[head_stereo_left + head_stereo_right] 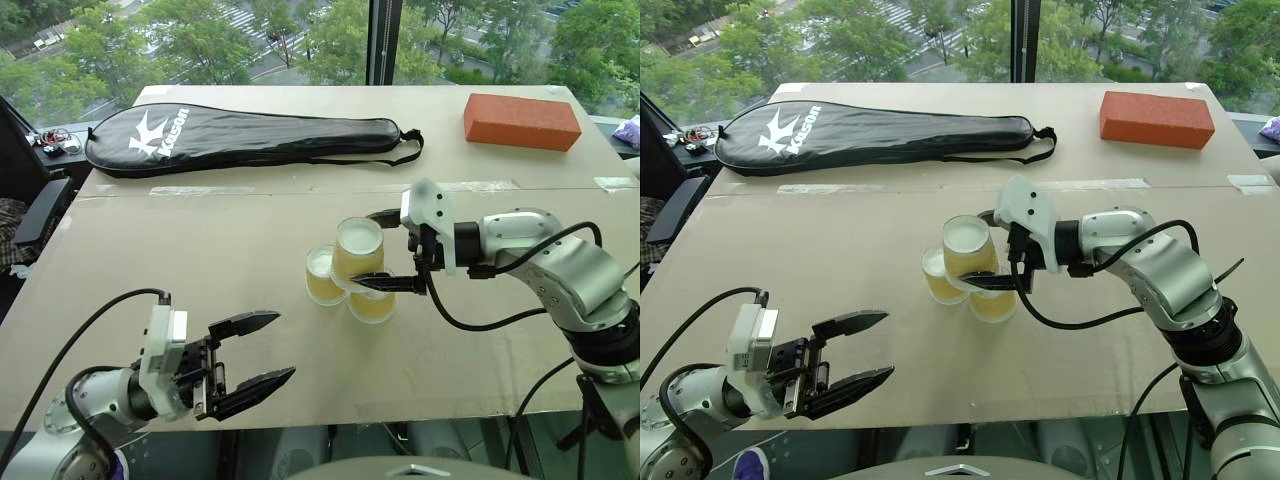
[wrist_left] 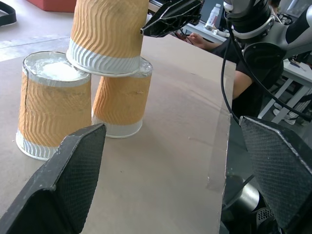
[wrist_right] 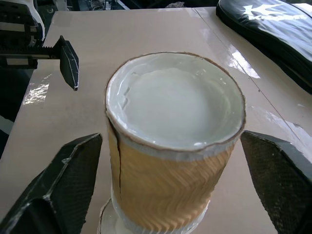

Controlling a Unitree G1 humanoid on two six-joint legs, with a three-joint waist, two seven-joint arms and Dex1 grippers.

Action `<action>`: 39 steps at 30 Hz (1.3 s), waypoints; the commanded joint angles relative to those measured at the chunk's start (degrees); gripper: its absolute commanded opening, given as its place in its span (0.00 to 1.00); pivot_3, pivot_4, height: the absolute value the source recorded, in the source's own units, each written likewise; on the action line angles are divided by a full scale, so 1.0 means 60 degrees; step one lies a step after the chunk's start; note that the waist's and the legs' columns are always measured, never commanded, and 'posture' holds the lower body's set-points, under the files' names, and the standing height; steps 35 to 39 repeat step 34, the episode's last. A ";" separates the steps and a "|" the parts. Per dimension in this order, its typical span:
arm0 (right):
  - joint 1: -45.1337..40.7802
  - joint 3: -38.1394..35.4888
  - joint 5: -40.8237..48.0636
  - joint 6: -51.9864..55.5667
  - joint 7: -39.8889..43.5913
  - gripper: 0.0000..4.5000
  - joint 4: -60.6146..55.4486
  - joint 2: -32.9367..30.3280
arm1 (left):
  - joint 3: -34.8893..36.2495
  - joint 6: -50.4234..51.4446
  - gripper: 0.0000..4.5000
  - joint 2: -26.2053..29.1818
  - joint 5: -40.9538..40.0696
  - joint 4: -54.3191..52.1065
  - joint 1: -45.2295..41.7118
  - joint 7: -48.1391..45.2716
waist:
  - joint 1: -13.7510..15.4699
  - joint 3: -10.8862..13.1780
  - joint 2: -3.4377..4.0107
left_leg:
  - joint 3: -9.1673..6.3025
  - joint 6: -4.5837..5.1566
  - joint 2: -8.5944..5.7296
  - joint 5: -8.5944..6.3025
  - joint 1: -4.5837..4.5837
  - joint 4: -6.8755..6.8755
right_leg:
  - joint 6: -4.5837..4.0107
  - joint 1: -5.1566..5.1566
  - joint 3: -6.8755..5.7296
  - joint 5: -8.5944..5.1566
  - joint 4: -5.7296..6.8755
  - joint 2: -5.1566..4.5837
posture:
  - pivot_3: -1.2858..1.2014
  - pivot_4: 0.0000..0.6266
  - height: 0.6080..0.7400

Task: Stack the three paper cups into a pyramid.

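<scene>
Three paper cups [image 1: 350, 275] mid-table [image 1: 200, 260], upside down: two below side by side, touching; third atop, straddling both, slightly tilted. My right gripper [image 1: 385, 250] at 3 o'clock of top cup, fingers spread either side, clear of its wall. My left gripper [image 1: 255, 352] at 7 o'clock of stack, well apart, fingers wide, empty. Racket bag [image 1: 250, 138] at 11 o'clock, brick [image 1: 520, 120] at 1 o'clock.
</scene>
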 commanded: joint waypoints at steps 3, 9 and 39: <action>0.0564 -0.2457 0.1754 0.0337 0.0035 0.99 -0.1214 -0.0409 | 0.0087 0.0494 1.00 -0.0088 -0.0441 -0.0655 0.0009 0.0974 | 0.0070 0.0000 -0.0001 | -0.0006 0.0000 -0.0001 0.0000 -0.0006 0.0000 | 0.0000 0.0000 -0.0004 0.0000 -0.0001 -0.0003 | 0.52 0.24 1.00; 0.2918 -0.4457 0.2674 0.0333 0.0426 0.99 -0.2077 -0.1644 | -0.0257 0.0410 1.00 0.0056 0.0728 -0.0837 0.0415 0.1480 | 0.0114 -0.0008 -0.0014 | -0.0004 0.0000 -0.0004 0.0000 -0.0008 0.0001 | 0.0000 0.0004 -0.0003 0.0000 -0.0006 -0.0004 | 0.52 0.24 1.00; 1.1851 -0.9411 0.0467 -0.4608 0.2631 0.99 -0.0967 -0.1040 | 0.0219 -0.0467 1.00 0.0109 0.1663 0.1291 0.0276 0.0684 | 0.0165 -0.0033 -0.0021 | 0.0037 -0.0001 0.0019 -0.0005 0.0119 -0.0005 | 0.0046 0.0105 0.0027 -0.0033 -0.0016 -0.0006 | 0.52 0.24 1.00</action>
